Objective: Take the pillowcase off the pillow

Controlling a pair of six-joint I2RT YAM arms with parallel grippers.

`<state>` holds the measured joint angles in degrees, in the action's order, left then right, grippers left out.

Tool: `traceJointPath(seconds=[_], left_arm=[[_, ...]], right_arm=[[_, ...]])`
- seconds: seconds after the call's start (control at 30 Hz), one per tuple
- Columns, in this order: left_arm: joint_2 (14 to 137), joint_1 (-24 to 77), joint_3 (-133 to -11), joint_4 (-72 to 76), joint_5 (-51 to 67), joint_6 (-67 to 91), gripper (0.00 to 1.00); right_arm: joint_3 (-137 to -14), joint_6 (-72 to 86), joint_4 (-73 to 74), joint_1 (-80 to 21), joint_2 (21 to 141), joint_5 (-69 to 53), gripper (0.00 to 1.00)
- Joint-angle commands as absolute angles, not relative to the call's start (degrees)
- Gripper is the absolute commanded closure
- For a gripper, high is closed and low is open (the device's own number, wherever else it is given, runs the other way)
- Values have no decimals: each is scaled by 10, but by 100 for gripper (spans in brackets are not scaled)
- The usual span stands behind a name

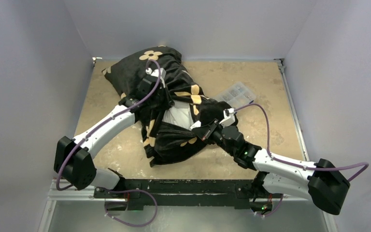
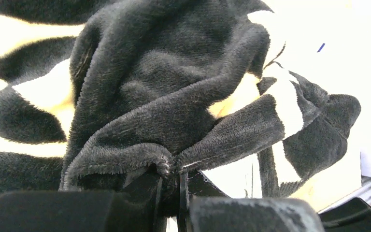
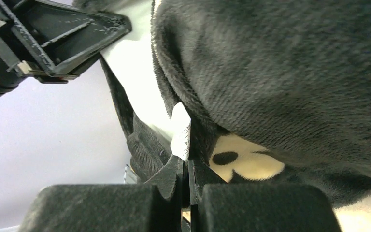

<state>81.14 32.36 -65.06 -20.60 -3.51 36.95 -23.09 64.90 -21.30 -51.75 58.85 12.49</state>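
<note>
The black plush pillowcase [image 1: 174, 79] with tan flowers lies bunched from the table's far left toward the middle. A patch of the white pillow [image 1: 179, 116] shows through its opening. My left gripper [image 1: 158, 93] is on top of the cover, shut on a raised fold of black pillowcase [image 2: 140, 106]; the fold is pinched at the left gripper [image 2: 172, 169]. My right gripper [image 1: 202, 128] is at the opening's near right edge. Seen close, the right gripper [image 3: 185, 166] is shut on the pillowcase [image 3: 290, 72] edge, where a white printed label [image 3: 180, 130] sticks out between the fingers.
A clear plastic compartment box [image 1: 235, 94] sits on the tan tabletop [image 1: 251, 145] to the right of the pillow. Grey walls close in the table on three sides. A black rail [image 1: 183, 186] carrying the arm bases runs along the near edge.
</note>
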Motion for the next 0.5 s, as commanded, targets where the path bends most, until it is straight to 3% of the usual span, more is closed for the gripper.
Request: traceJointPath(seconds=[0.0,0.3,0.4,0.47], left_arm=[[778,271,-733,-247,-54,306,100],[722,213,-712,-275,-183,246,100],[714,210,-705,-273,-198,234,100],[713,210,-684,-253,-154,237,100]], right_arm=[[-226,666,-147,-522,586,129,100],[-260,728,-13,-521,527,205,100],[-271,647,-55,-522,485,172,100],[-296,598,-68,-522,490,150,88]])
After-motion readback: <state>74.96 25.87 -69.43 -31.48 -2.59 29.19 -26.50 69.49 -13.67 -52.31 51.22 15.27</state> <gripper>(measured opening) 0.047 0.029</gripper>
